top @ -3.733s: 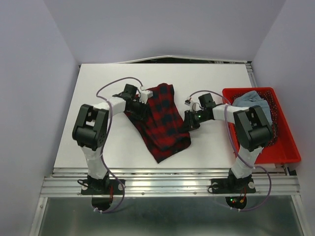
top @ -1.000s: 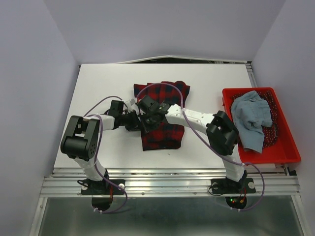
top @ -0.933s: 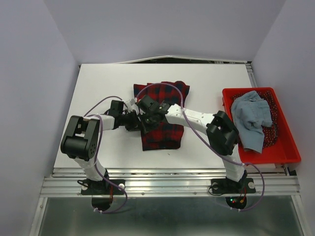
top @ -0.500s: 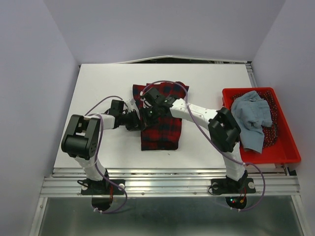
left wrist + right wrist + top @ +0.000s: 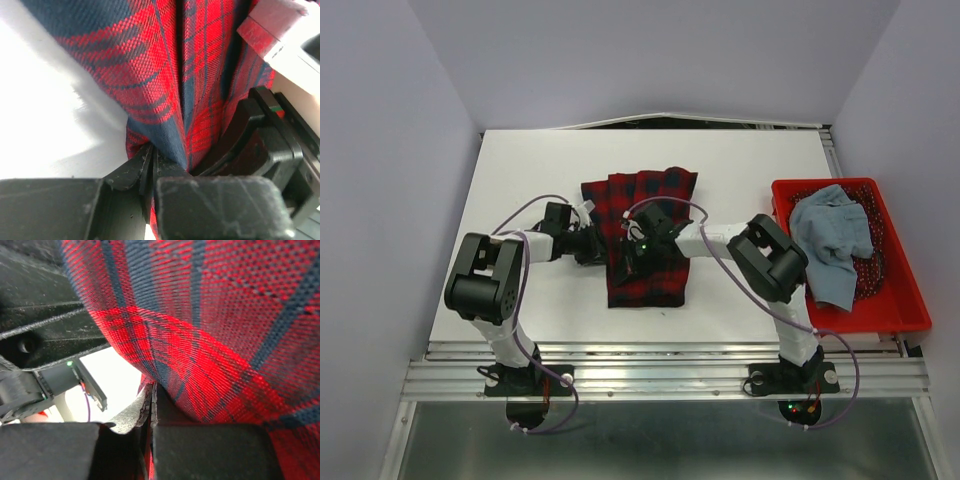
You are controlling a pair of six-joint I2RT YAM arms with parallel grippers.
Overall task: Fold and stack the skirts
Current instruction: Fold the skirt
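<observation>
A white table [image 5: 520, 180] takes up the floor of the booth. Just about at its centre lies a red-and-navy plaid skirt [image 5: 660, 285], a rough rectangle with its long side running from 12 to 6 o'clock. At 3 o'clock a red plastic basket [image 5: 870, 322] sits along the table's right edge, well apart from the skirt.

Skirt [image 5: 650, 285] mid-table, second skirt [image 5: 830, 235] in basket [image 5: 880, 322]

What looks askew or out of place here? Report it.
The blue-grey skirt lies crumpled in the red basket, unfolded. The plaid skirt on the table looks uneven: its far end fans wider than its near part, while the left gripper and right gripper pinch its left side.
</observation>
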